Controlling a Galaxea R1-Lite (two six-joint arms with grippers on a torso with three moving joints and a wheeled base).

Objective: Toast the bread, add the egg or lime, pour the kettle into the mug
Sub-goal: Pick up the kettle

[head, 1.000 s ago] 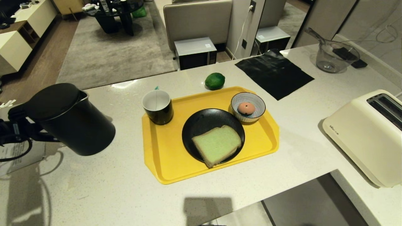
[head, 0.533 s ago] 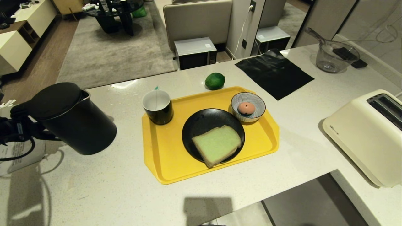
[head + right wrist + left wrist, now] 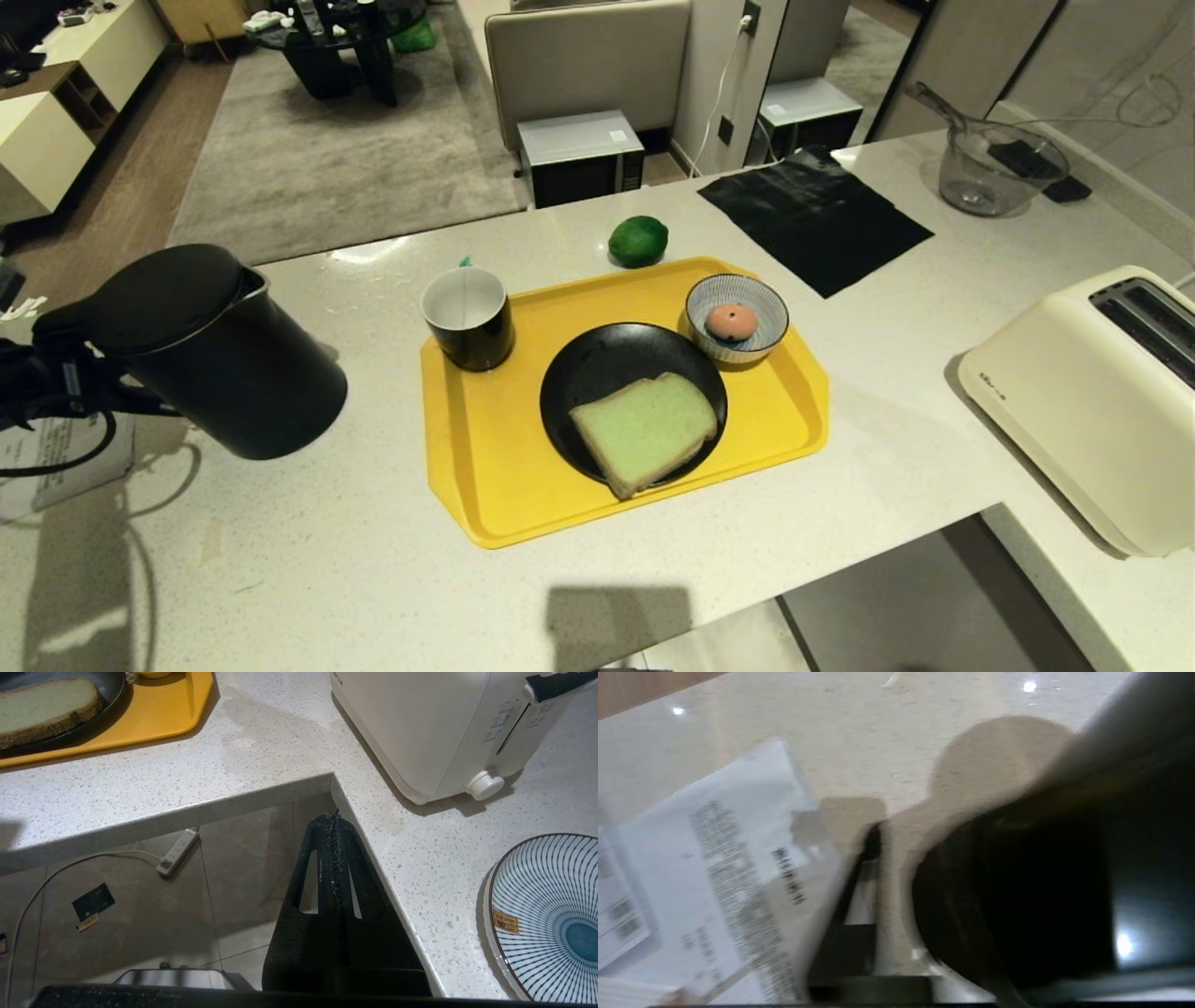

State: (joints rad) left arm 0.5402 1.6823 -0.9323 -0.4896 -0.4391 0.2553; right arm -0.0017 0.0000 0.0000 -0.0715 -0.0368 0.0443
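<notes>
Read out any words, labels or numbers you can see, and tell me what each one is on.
None can be read.
Cream plastic toaster: small dark side mark and control labels, too small.
White printed paper sheets: text blurred.
Blue-and-white striped ceramic plate: gold sticker, illegible.

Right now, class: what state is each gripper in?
Left gripper: by the kettle handle, state cannot be told.
Right gripper: closed, holding nothing.

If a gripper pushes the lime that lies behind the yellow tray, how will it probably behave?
The lime looks round and lies free on the flat counter, so it would probably roll rather than slide. Its skin shines, so it may slip between fingers. The yellow tray has a raised rim just in front, which might stop a roll that way.
</notes>
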